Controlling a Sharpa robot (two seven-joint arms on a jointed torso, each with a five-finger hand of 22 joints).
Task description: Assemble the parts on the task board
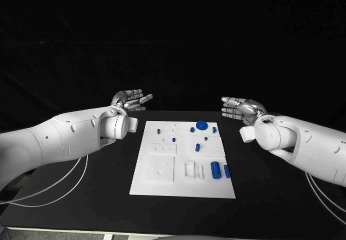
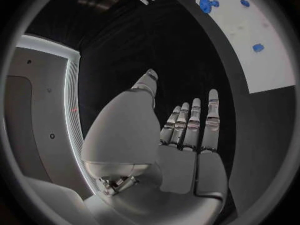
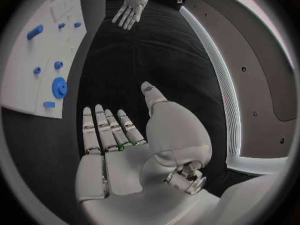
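Observation:
The white task board (image 1: 184,187) lies in the middle of the black table. Several small blue parts stand on its right half: a round disc (image 1: 202,124) at the far end, small pegs (image 1: 197,147) in the middle, and a long cylinder (image 1: 215,170) with a shorter bar (image 1: 226,171) near the front. My left hand (image 1: 130,101) hovers past the board's far left corner, fingers apart, holding nothing. My right hand (image 1: 240,108) hovers past the far right corner, likewise spread and empty. The left hand (image 2: 187,130) and the right hand (image 3: 112,135) show flat palms with straight fingers.
A slotted white block and a flat white plate (image 1: 189,169) sit on the board's near left part. The board (image 2: 262,45) edge and blue disc (image 3: 59,86) show beside each hand. Thin cables (image 1: 65,185) trail over the table's left side.

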